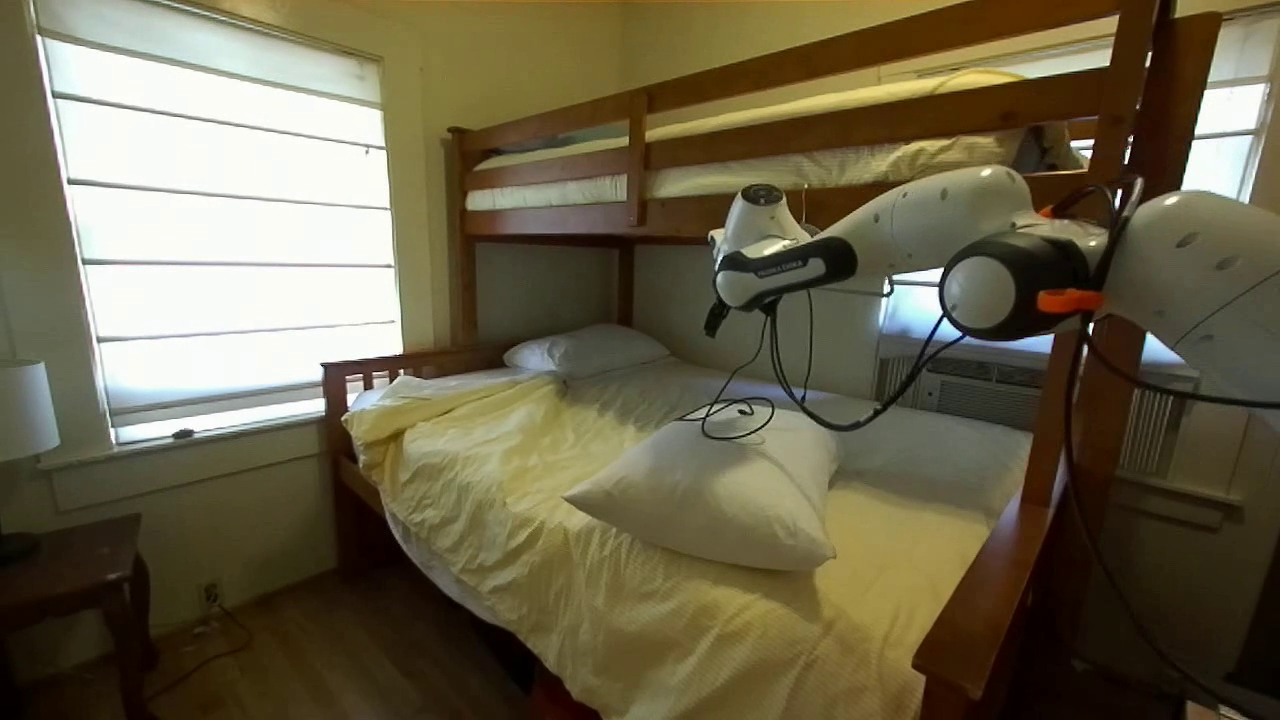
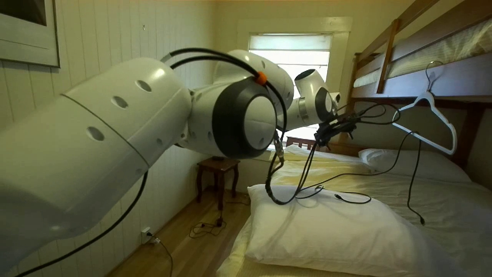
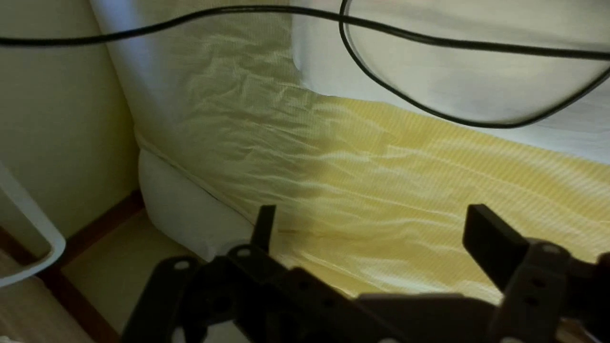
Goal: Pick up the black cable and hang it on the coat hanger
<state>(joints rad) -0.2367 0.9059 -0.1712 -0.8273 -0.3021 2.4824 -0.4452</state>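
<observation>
Thin black cable is draped over lower bar of white triangular coat hanger. Black two-fingered gripper is spread, nothing held. Hanging judged done; withdrawal left.

Daylight burns white through the blind — the floor lies dim, the fingers dark, slightly soft.

To my right, the coat hanger hangs by its hook at the upper bunk rail. The black cable passes over the hanger's lower bar: one plug end drops toward the bed; the remaining length runs to the nearer pillow, in loose curves. The gripper is positioned higher than this pillow.
</observation>
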